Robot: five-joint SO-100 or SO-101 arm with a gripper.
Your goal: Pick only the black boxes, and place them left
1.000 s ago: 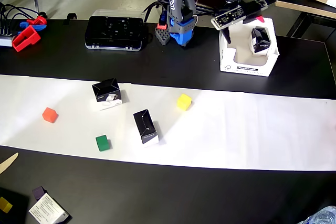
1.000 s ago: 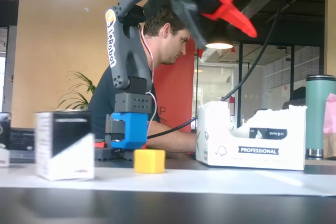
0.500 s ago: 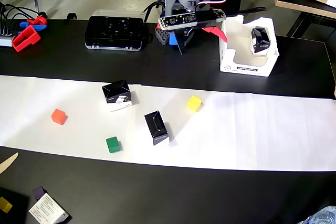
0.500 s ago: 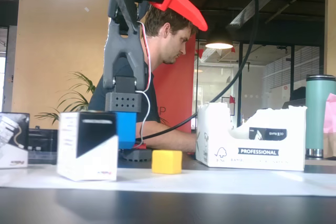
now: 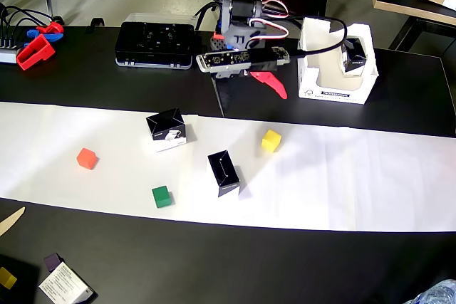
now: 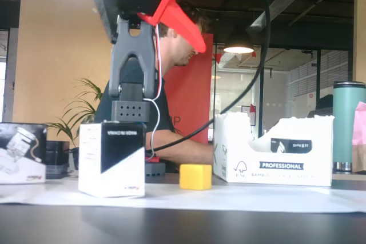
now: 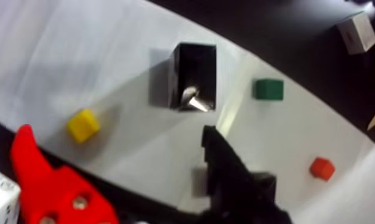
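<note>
Jaws stood spread and empty: my gripper (image 7: 115,161) showed a red finger (image 7: 43,184) at 8 o'clock and a black finger (image 7: 237,179) at 5 o'clock in the wrist view. Nearest target, a black box (image 7: 194,76), lay at 1 to 2 o'clock from the gap, long axis running 12-to-6, on the white paper (image 7: 76,53). A second black box (image 5: 166,129) lay farther off, at 10 o'clock from the first in the overhead view. A third sat in the white carton (image 5: 335,90).
</note>
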